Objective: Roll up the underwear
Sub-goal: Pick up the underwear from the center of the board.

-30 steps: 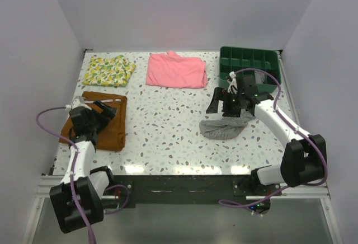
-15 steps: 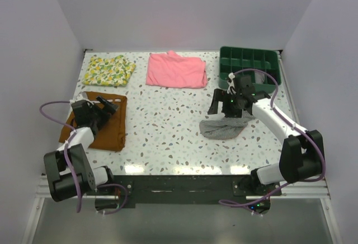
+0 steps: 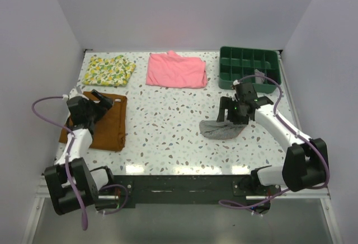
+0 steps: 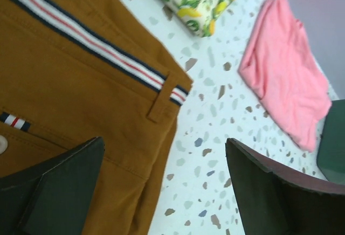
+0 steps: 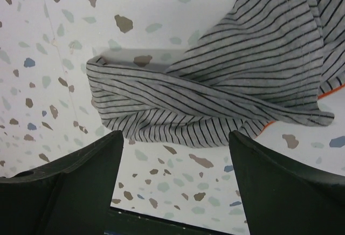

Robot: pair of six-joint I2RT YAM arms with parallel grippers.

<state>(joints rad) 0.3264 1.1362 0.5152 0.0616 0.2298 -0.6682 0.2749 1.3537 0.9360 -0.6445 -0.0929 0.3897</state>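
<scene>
Nearest, on the right half of the speckled worktop (image 3: pixel 168 137), lies the underwear (image 3: pixel 221 130). It is a grey-and-white striped heap, crumpled rather than flat, with one band of fabric twisted across its front. A thin orange-red edge shows at one side. It rests wholly on the worktop, short of the tray and well apart from the other clothes.

The right fingers (image 3: pixel 231 114) hang just above its far edge, spread apart and pointing down. In the wrist view the striped cloth lies beyond the two tips, and nothing is caught between them. Whether a tip touches the cloth cannot be told.

Across on the left, at much the same depth, the brown shorts (image 3: pixel 106 126) lie flat, with white, red and navy trim running along the waistband. The left fingers (image 3: pixel 98 102) hover over the far right part of the shorts. They are released wide, with only the shorts and bare worktop between them.

Farther back, a pink garment (image 3: pixel 176 70) lies folded near the middle of the far edge. To its left, a lemon-print cloth (image 3: pixel 109 69) sits in the far left corner. To its right, a dark green tray (image 3: pixel 240 65) of small compartments stands in the far right corner.
</scene>
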